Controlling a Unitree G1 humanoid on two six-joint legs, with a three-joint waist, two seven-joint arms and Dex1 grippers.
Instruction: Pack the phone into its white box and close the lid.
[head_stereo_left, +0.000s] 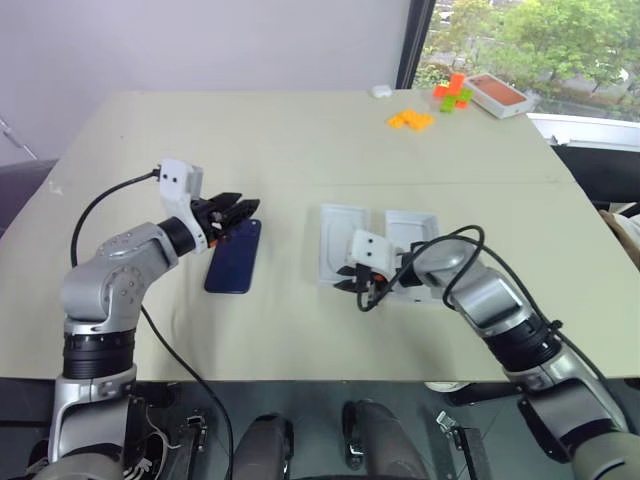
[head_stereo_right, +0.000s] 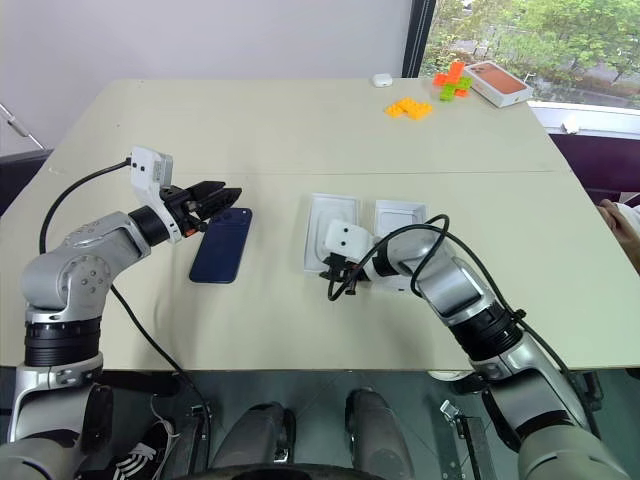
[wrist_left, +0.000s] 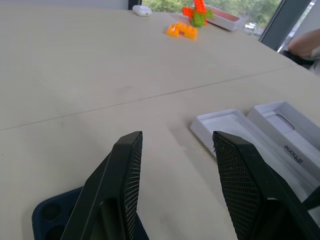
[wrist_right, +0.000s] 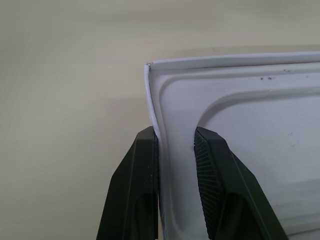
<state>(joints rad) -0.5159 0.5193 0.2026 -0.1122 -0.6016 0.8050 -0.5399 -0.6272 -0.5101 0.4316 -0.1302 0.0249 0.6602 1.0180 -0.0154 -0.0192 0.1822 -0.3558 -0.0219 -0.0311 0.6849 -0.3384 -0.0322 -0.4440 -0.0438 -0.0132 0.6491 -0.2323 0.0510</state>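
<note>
Left end effector: fingers spread and empty, hanging over the far end of the phone without gripping it.
Phone: lies flat, back up, left of centre in the head views, well apart from both white trays.
Right end effector: clamped on the thin near wall of the lid, close to one corner, one finger outside and one inside.
White box: just right of the lid, open side up; its outer side wall is lettered, and its inside floor shows.
Risk, lid: the grip is a narrow pinch by a corner, so the lid may swing, slip out or buckle its wall when lifted.
Risk, neighbour: the trays sit almost side by side, so dragging the lid could nudge the white box askew.
Risk, phone: it lies flat on the worktop, so closing on it may only skid it away.
In the way: nothing seen in the box would block the phone from seating.
Around: orange blocks, an orange-topped box and a small white object in the upper right, well clear; a person's arm shows at the right edge.
</note>
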